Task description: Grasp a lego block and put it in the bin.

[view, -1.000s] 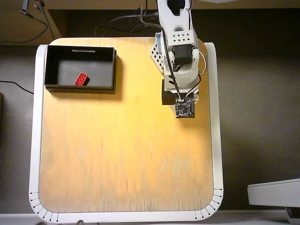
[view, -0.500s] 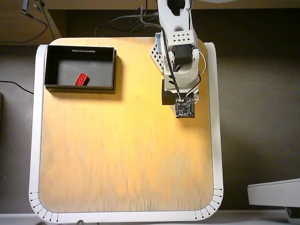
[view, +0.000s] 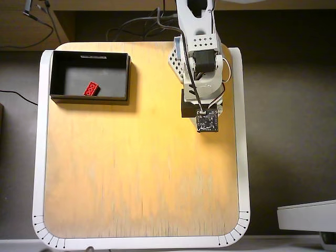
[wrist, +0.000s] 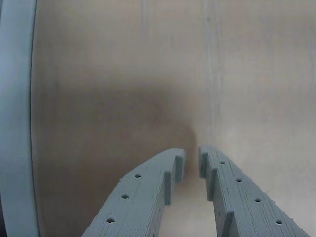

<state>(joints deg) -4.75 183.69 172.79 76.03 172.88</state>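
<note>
The red lego block [view: 92, 89] lies inside the black bin [view: 58, 76] at the table's back left in the overhead view, near the bin's front wall. My arm [view: 201, 58] is folded at the back right, far from the bin, and its wrist covers the fingers there. In the wrist view my gripper [wrist: 191, 160] points almost level over bare wood, its jaws nearly together with only a thin gap and nothing between them. The block and the bin are out of the wrist view.
The wooden table has a white rim [view: 37, 157], which also shows at the left edge of the wrist view [wrist: 17, 118]. Cables [view: 136, 29] lie behind the table. A grey-white object [view: 307, 215] sits off the table at the lower right.
</note>
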